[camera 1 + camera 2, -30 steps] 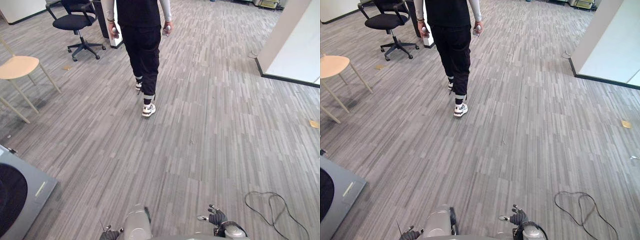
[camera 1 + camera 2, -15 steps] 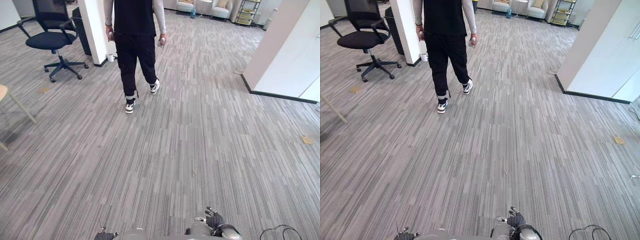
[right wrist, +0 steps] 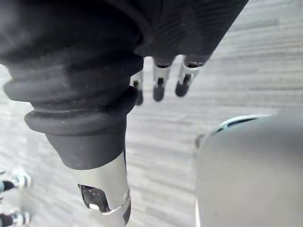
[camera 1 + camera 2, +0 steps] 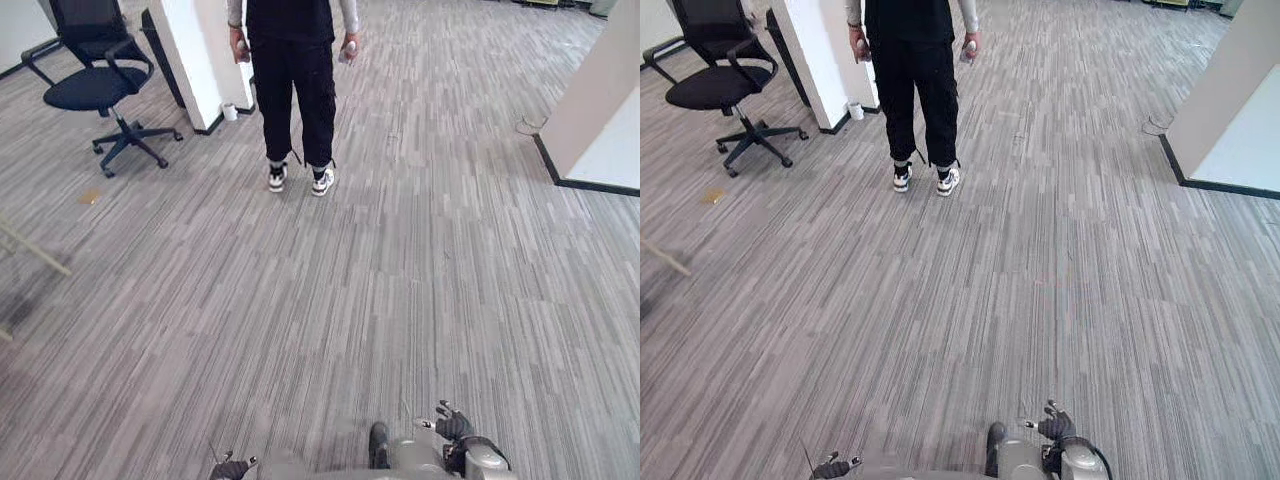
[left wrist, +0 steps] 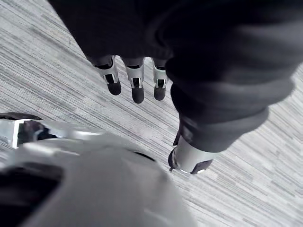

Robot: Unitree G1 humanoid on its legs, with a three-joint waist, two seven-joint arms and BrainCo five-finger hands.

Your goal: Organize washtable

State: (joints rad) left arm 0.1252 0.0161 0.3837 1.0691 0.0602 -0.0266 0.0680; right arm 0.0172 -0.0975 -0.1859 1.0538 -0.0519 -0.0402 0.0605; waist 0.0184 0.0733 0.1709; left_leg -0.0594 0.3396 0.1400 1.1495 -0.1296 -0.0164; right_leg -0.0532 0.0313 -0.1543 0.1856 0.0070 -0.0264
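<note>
Left hand [image 4: 231, 468] low over grey floor [image 4: 420, 280], fingers [image 5: 138, 89] straight and loose, nothing held. Right hand [image 4: 455, 426] likewise low over floor, fingers [image 3: 159, 88] relaxed, empty. Ahead on floor: person [image 4: 296, 90] in black, back turned; office chair [image 4: 95, 88] beside white pillar [image 4: 198, 55], far left.

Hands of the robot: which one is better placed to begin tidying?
Neither left nor right has an edge: the left hand and right hand both hang open and empty over the floor, a person standing ahead.
</note>
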